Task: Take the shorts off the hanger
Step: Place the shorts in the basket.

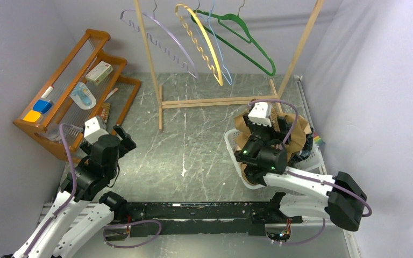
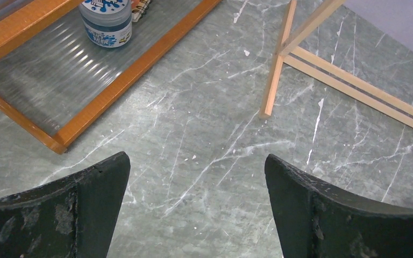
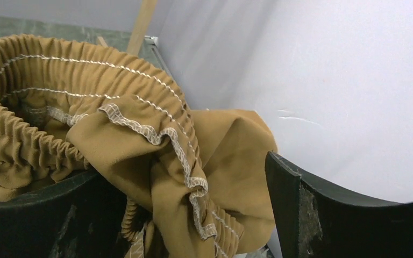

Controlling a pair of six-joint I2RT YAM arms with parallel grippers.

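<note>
tan-brown elastic-waist shorts lie bunched in white plastic basket, draped across one finger of right gripper, jaws wide apart. left gripper spread wide above grey marbled table, between orange wooden shelf rack and pale wooden rail leg.

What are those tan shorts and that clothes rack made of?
The tan-brown shorts look like soft matte cloth, probably cotton-like: gathered elastic waistband, pale stitching, limp folds. The pale clothes rack looks like bare unfinished wood: light square bars, no sheen.
</note>
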